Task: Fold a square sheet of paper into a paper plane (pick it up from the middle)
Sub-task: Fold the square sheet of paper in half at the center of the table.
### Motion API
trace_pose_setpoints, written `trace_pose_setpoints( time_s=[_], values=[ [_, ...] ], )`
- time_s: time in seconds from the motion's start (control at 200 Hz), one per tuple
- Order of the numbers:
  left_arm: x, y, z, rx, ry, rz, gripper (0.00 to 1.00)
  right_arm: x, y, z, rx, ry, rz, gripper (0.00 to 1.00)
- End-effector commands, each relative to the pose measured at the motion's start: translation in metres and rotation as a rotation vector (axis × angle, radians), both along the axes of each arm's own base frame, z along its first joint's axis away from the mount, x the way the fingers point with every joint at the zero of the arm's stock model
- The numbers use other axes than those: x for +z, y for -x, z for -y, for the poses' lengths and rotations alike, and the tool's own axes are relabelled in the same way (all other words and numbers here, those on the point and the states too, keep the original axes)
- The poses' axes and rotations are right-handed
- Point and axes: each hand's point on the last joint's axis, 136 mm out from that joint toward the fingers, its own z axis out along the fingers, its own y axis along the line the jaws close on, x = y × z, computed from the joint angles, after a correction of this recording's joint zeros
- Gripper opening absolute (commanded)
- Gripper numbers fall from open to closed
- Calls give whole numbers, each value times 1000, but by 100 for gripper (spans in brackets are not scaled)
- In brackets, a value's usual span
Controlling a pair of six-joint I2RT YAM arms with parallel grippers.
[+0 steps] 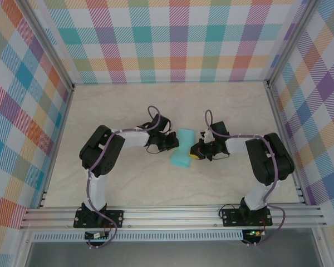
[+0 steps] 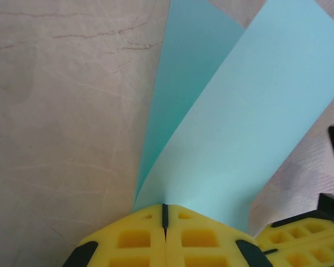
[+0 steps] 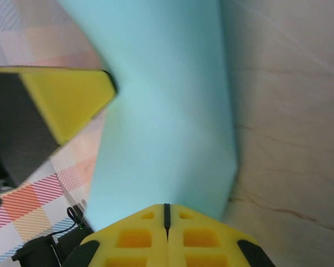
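Observation:
The square sheet of paper [image 1: 183,148] is light teal and hangs between my two grippers over the middle of the table. It is bent over into two layers [image 2: 239,128], with one flap behind the other. My left gripper [image 2: 165,209] is shut on its left edge, and the sheet comes out of the closed jaws. My right gripper [image 3: 167,209] is shut on the opposite edge of the paper [image 3: 167,111]. In the top view the left gripper [image 1: 172,142] and right gripper [image 1: 199,150] face each other, about a paper's width apart. A finished paper plane is out of view.
The beige marbled table [image 1: 128,105] lies under both arms. Checked colourful walls [image 1: 172,39] close it in on three sides. An aluminium rail [image 1: 172,214] runs along the near edge. Each wrist view catches the other gripper's yellow fingers [image 2: 300,233] [image 3: 67,103] close by.

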Motion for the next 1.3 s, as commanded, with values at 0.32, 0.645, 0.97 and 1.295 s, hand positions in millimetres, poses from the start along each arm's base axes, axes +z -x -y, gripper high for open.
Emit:
trace_pose_setpoints(
  time_s=[0.32, 0.645, 0.97, 1.295],
  values=[
    [-32, 22, -9, -23, -104, -83, 0, 16, 5, -1, 20, -28, 45, 3],
    [-31, 22, -8, -25, -103, -80, 0, 8, 24, -12, 69, -57, 17, 3],
    [-30, 24, -11, -24, -113, -79, 0, -17, 36, -2, 60, 27, -30, 3],
    [-29, 23, -10, -26, -111, -77, 0, 13, 41, -15, 96, -49, 40, 4]
  ],
)
